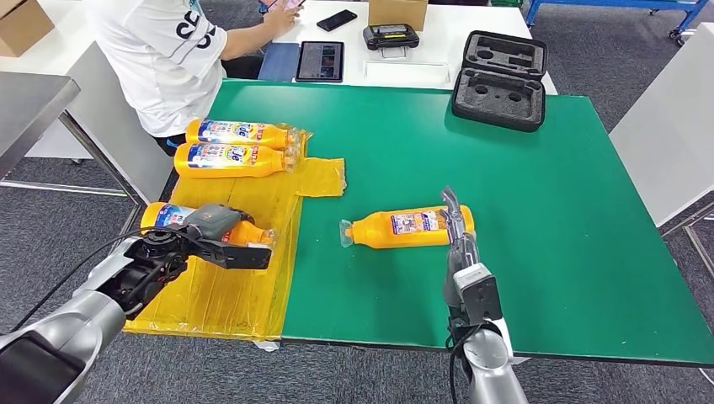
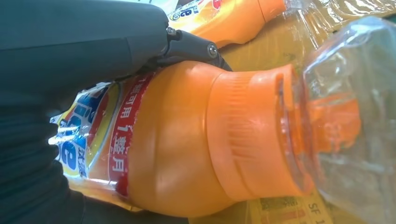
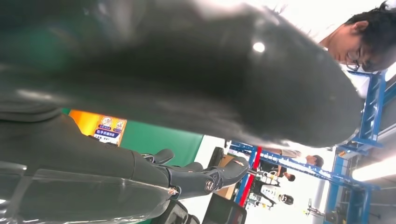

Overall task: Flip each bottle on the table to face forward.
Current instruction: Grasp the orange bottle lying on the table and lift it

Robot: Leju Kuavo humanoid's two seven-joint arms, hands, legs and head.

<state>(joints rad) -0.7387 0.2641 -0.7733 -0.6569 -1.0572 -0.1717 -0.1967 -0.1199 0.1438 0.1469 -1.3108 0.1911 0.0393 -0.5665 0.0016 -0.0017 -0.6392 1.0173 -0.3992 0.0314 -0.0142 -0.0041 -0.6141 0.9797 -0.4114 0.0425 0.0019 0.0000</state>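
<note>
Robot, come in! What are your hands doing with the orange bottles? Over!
Left hand grips a bottle over the yellow sheet. Right hand is open above the bottle on the green mat. Two more bottles lie beyond. Nothing in the way.

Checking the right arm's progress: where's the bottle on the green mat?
In the head view, the bottle lies on its side mid-table on the green mat, just right of the yellow sheet, with the right hand above its base.

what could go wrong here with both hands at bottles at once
1. The left hand grips an orange bottle over the loose yellow plastic sheet at the table edge; the sheet could slide or bunch, and the bottle might fall off.
2. The right hand hovers above the base end of the bottle on the green mat; the round bottle may roll away when turned.
3. The clear cap cover looks flimsy and could crush.
</note>
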